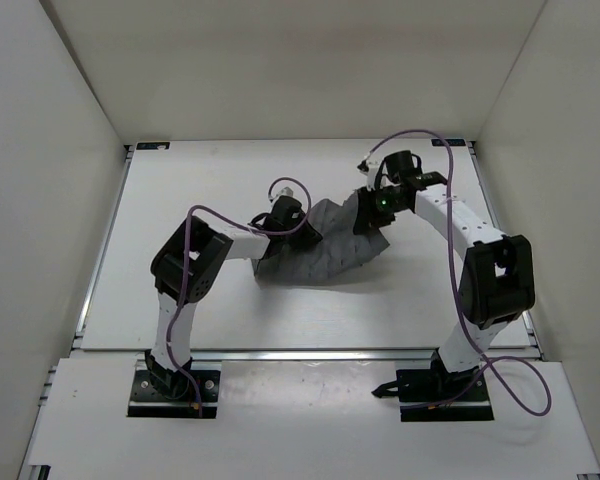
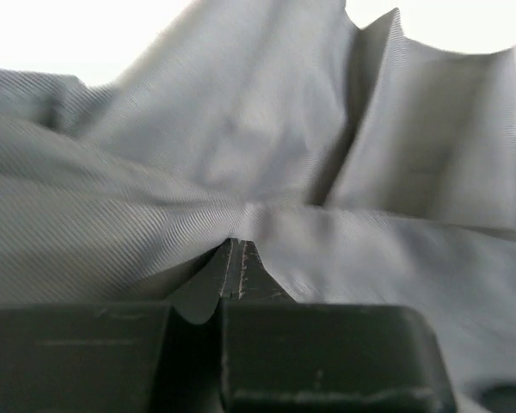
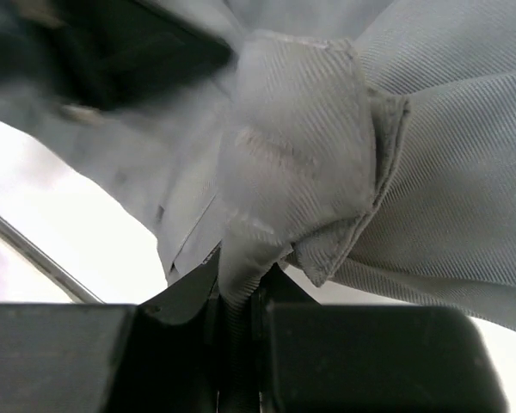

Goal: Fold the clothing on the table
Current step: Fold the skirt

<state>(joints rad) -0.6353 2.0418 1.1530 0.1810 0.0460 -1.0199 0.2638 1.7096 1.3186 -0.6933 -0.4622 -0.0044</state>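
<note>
The grey clothing [image 1: 325,255] lies bunched in the middle of the white table [image 1: 190,170]. My left gripper [image 1: 302,230] sits at its upper left edge. In the left wrist view that gripper [image 2: 238,244] is shut, and creases in the clothing [image 2: 241,129] run out from its tips. My right gripper [image 1: 370,218] holds the upper right part lifted off the table. In the right wrist view it [image 3: 241,277] is shut on a thick hemmed fold of the clothing [image 3: 301,146].
White walls [image 1: 50,200] enclose the table on three sides. Metal rails [image 1: 98,260] run along the table's edges. Purple cables [image 1: 450,190] loop over both arms. The left arm's dark body [image 3: 138,43] shows close by in the right wrist view.
</note>
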